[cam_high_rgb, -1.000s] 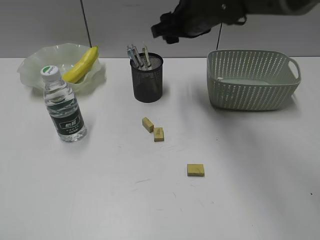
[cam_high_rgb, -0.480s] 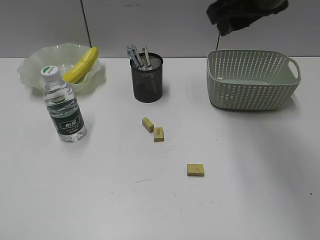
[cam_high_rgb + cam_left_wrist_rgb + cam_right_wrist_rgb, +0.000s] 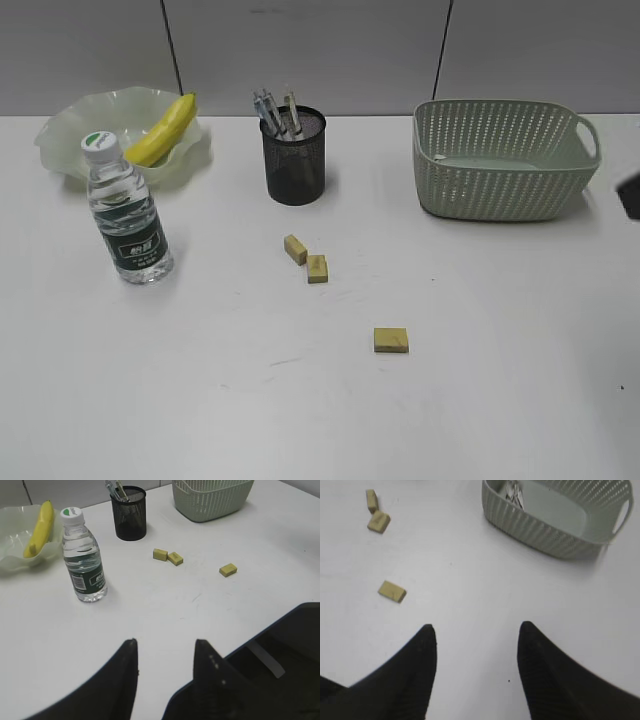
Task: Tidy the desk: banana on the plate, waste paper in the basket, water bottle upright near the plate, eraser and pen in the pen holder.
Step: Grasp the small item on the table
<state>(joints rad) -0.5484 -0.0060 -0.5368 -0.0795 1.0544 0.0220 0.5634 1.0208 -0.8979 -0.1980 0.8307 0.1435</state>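
right arm (image 3: 630, 195) gone from above basket (image 3: 505, 160), now at right edge

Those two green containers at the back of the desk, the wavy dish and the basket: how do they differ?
The plate is translucent, shallow, with a ruffled rim; the basket is opaque, rectangular, with perforated sides and handle cut-outs. The plate holds the banana; the basket holds the waste paper. The plate sits back left, the basket back right. Both are pale green and rest on the desk.

Bright, even light; soft shadows; right wrist view blurred.
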